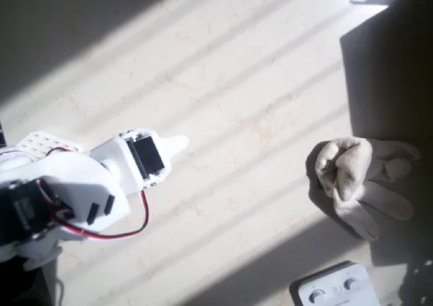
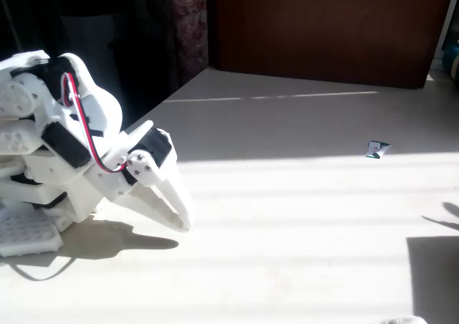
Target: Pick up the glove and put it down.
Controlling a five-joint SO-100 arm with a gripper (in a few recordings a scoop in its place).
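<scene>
The gripper (image 1: 177,145) sits folded low by the arm's base; its fingers (image 2: 178,208) look pressed together, holding nothing, tips close to the table (image 1: 243,82).

The glove (image 1: 358,177) lies well apart from the fingertips, far out ahead of them toward the right edge of the overhead view, half in sun and half in shadow. It is crumpled: the cuff end is bunched into thick folds and the pale fingers splay out to the right.

Judgement: soft, light knit that will sag and drape rather than hold shape; not fragile, not slippery. The best hold looks to be the raised bunched fold at the cuff end, where the jaws can pinch several layers. The thin flat fingers offer little to pinch.

A white box with knobs (image 1: 333,289) sits just beside the glove.
</scene>
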